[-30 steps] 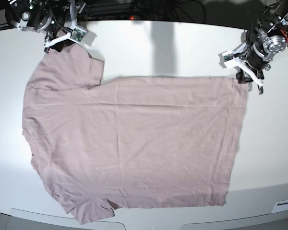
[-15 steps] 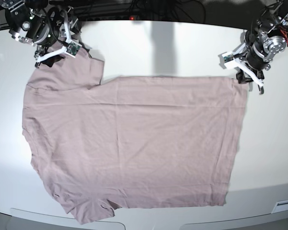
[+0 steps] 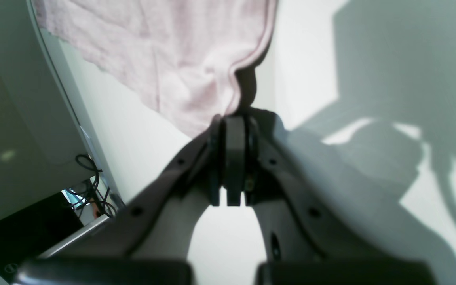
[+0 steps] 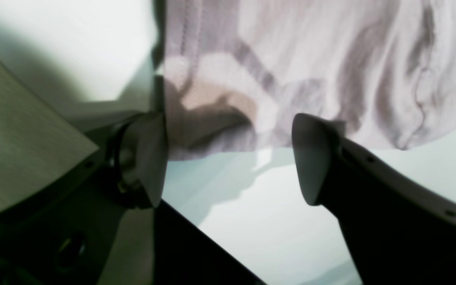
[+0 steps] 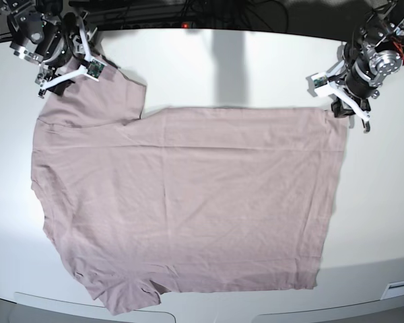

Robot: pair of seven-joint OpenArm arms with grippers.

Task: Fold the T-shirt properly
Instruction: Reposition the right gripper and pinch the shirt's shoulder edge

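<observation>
The dusty mauve-pink T-shirt lies spread flat on the white table, sleeves toward the base view's left and hem toward its right. My left gripper is at the hem's far corner. In the left wrist view it is shut, with the T-shirt's corner pinched at its tips. My right gripper stands open at the far sleeve's outer edge. In the right wrist view the sleeve edge lies between the wide-apart fingers of that gripper.
Dark cables run behind the table's far edge. Pale curved panels line the near edge. A black gap with cables shows beside the table in the left wrist view.
My right gripper has slid toward the base view's left along the far sleeve, from its inner part to its outer edge, staying open. The left arm and the shirt have not moved.
</observation>
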